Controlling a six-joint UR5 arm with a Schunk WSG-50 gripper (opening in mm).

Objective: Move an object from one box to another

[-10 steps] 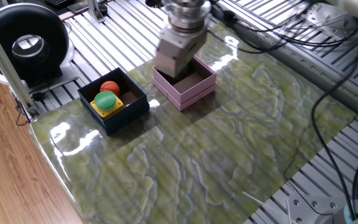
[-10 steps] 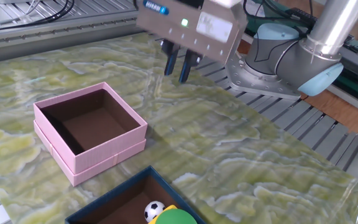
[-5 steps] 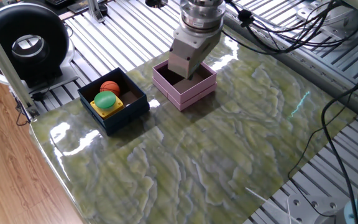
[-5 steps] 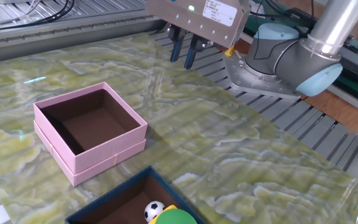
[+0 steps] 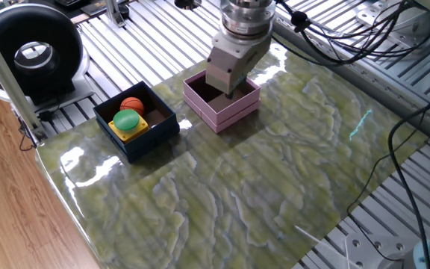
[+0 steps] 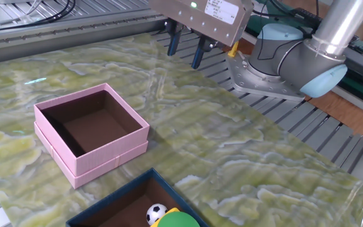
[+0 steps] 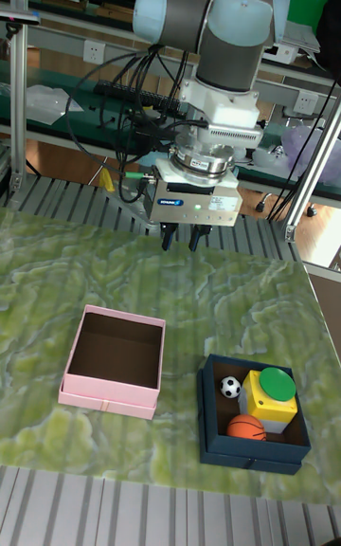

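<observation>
The navy-blue box (image 5: 152,140) (image 7: 252,456) (image 6: 112,197) holds an orange ball (image 5: 131,104) (image 7: 246,427), a small soccer ball (image 7: 230,386) (image 6: 157,213) and a yellow block with a green round top (image 5: 128,122) (image 7: 270,393). Beside it the pink box (image 5: 234,112) (image 6: 106,159) (image 7: 108,394) shows only its bare brown floor. My gripper (image 6: 185,50) (image 7: 183,241) hangs above the marble table behind the pink box, well clear of both boxes. Its fingers (image 6: 198,54) stand apart and hold nothing.
A black round device (image 5: 28,48) sits off the table's corner near the navy box. The arm's base (image 6: 282,57) and loose cables (image 5: 394,142) lie on the slatted metal frame around the green marble top (image 5: 260,187).
The gripper has moved a little farther back from the pink box, and its fingers have spread wider apart. The boxes and their contents have not moved.
</observation>
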